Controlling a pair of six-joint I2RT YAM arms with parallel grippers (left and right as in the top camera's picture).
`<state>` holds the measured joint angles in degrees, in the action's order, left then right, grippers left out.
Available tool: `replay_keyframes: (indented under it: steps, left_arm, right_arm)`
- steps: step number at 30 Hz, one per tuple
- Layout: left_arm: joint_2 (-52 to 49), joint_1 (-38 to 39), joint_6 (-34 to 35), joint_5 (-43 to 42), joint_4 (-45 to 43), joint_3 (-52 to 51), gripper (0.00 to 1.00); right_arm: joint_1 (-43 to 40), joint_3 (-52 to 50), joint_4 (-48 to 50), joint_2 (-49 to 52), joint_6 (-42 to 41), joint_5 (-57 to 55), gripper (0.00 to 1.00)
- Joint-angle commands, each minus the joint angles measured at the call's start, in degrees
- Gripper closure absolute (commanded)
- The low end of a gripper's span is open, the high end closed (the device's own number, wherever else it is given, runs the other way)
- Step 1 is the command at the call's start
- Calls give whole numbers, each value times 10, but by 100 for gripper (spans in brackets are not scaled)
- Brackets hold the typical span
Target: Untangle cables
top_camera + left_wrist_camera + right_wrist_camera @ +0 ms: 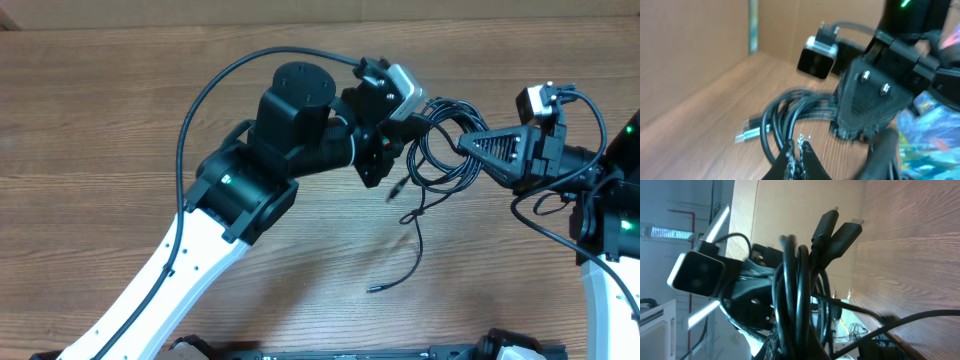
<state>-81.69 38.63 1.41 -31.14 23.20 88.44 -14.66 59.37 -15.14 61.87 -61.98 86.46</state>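
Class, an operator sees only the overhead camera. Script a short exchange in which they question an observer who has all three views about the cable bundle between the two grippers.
Operator: Is the left gripper closed? Overhead, its own body hides the fingers.
Observer: In the left wrist view its fingertips are pressed together, and the cables loop just beside them.
Operator: Do any connectors stick out of the bundle on the right side?
Observer: The right wrist view shows two black plug ends poking out past the bundle, side by side.

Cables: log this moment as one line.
cables: bundled | left claw: shut on cables | right claw: shut on cables | plug: in the air
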Motion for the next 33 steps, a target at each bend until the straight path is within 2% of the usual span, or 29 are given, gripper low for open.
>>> replay_keyframes:
  steps: [1, 4, 11, 18, 25, 33]
  left_arm:
    - [-7, 1, 17, -79, -54, 1, 96]
    - [-7, 1, 29, -100, -83, 1, 96]
    - [-7, 1, 29, -181, -88, 1, 96]
    - [-7, 5, 31, -273, -169, 1, 96]
    - [-7, 9, 29, -252, -212, 1, 96]
    - [-7, 7, 28, -203, -266, 1, 96]
  right_arm:
    - [0, 7, -4, -11, 25, 20, 96]
    - [0, 7, -6, -11, 24, 1, 96]
    - [0, 7, -27, -9, 40, -61, 96]
    - [0, 7, -134, -9, 104, -116, 96]
    - [9, 7, -159, -9, 133, -114, 96]
    - [62, 7, -243, -9, 198, -148, 96]
